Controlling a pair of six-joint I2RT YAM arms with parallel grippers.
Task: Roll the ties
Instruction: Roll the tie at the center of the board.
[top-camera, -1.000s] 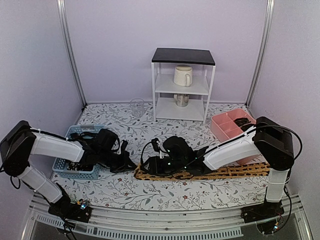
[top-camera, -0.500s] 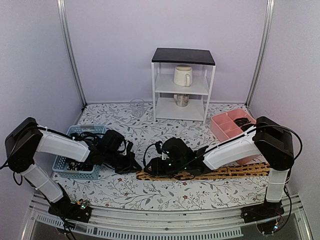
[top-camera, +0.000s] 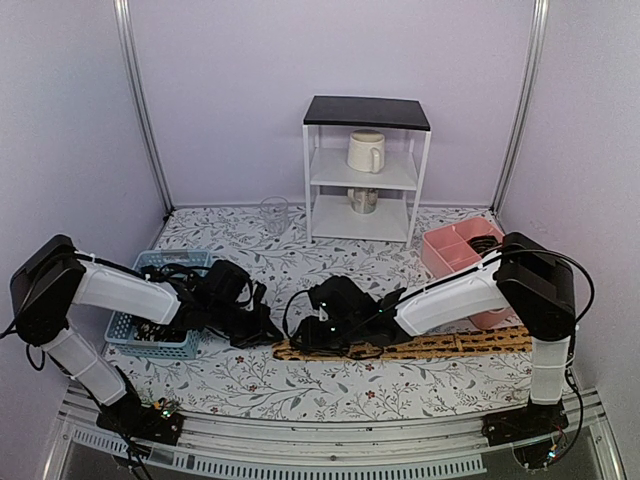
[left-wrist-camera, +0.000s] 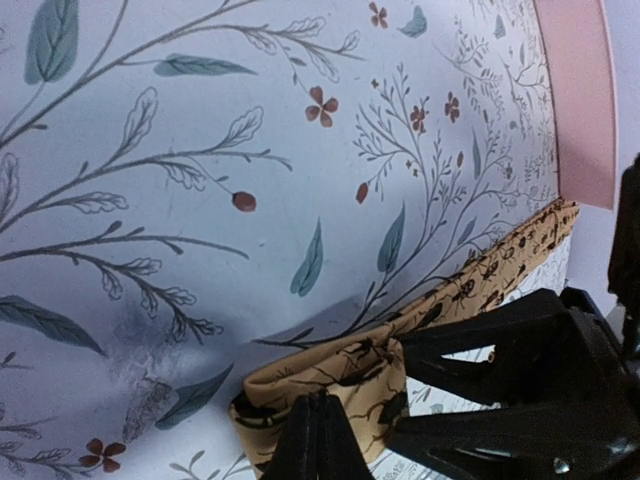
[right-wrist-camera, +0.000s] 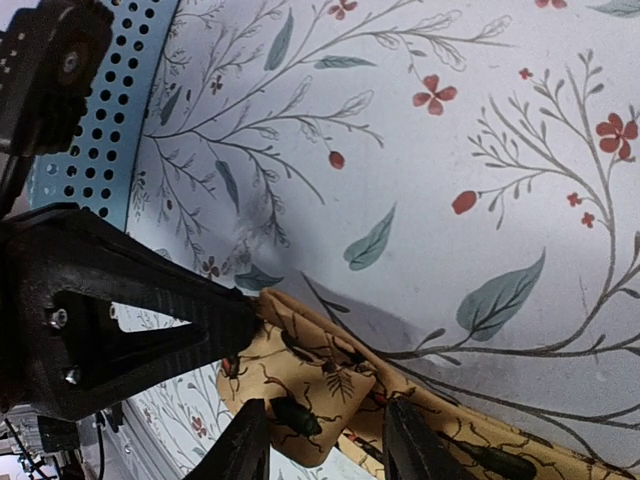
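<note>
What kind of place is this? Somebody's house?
Probably a robot practice booth, not a house: a left arm and a right arm bolted at the edge of a flowery table, plain purple walls with metal posts, and a white shelf holding a mug.

1. The white-shelled, black-jointed left arm (top-camera: 125, 292) reaches rightward, held low; its black two-finger left gripper (left-wrist-camera: 318, 405) has both fingers pressed together into one point.
2. The matching right arm (top-camera: 445, 300) stretches leftward; its black right gripper (right-wrist-camera: 325, 430) points downward, fingers parted; the two grippers' tips nearly meet.
</note>
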